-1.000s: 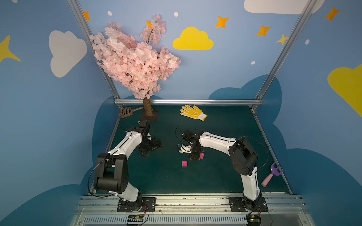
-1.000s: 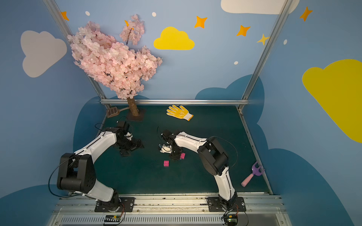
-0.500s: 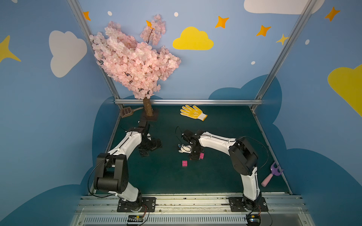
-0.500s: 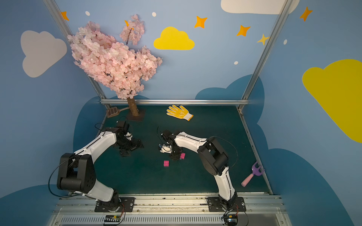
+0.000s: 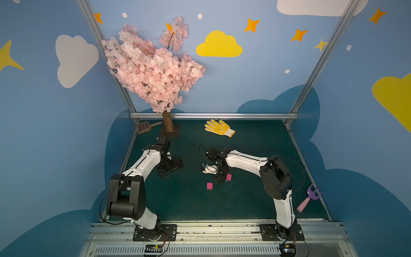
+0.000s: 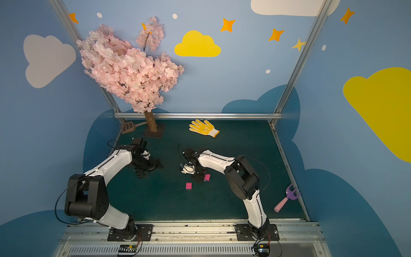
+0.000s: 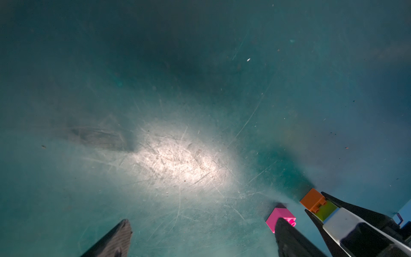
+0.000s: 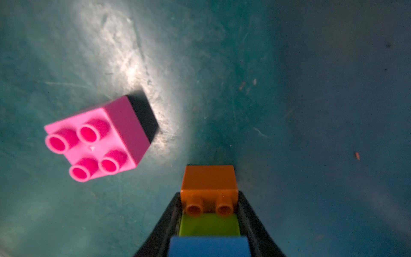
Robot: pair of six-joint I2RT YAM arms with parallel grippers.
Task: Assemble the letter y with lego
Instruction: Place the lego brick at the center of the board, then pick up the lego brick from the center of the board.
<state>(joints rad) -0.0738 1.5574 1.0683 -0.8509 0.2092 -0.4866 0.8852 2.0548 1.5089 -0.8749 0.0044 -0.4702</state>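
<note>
3 joined bricks (image 8: 210, 224), orange-green-blue, sit pinched between right gripper (image 8: 209, 194) jaws; long axis runs along the jaws, orange end outward. Likely light, rigid, slick plastic: best held on flat sides. Pink brick (image 8: 97, 142) lies studs-up on mat (image 8: 311, 111) just beside. Left gripper (image 7: 203, 220) spread wide, empty.

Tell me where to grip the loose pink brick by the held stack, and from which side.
Pinch the pink brick across two opposite flat walls, coming from straight above: it sits flat on the mat, studs up, visible sides free.
</note>
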